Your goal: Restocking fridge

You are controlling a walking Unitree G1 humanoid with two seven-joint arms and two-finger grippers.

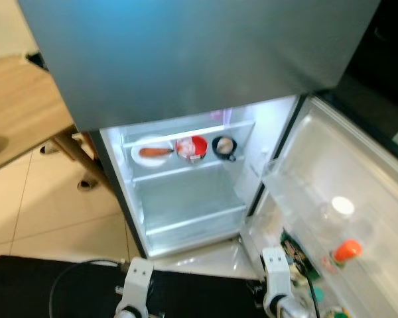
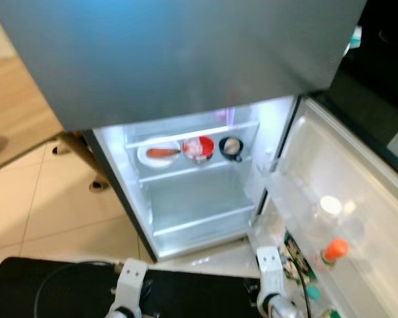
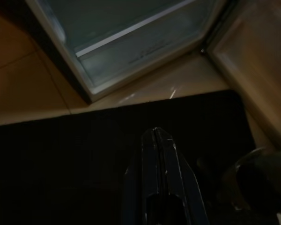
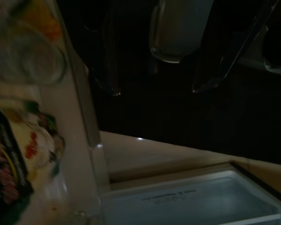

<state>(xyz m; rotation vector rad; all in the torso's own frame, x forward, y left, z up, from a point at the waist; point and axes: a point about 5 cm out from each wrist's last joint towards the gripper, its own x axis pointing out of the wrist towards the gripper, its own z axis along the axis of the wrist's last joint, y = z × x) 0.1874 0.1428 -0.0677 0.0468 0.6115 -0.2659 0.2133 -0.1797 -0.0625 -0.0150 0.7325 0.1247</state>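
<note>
The fridge (image 1: 186, 66) stands before me with its lower compartment (image 1: 186, 199) lit and open. On its upper shelf sit a white plate (image 1: 152, 153) with an orange piece of food, a red bowl (image 1: 192, 148) and a black cup (image 1: 224, 146). The shelf below is bare. The open door (image 1: 358, 199) swings to the right; its racks hold a white-capped clear bottle (image 1: 341, 207), an orange-capped bottle (image 1: 347, 250) and packets (image 4: 11, 159). My left gripper (image 3: 155, 136) hangs shut over a black surface. My right gripper (image 4: 157, 89) hangs open beside the door rack, holding nothing.
A wooden table (image 1: 20, 106) with slanted legs stands left of the fridge on a pale tiled floor (image 1: 46, 212). A black surface (image 1: 53, 285) lies below me at the fridge's foot. My two silver wrists (image 1: 136, 285) show at the bottom.
</note>
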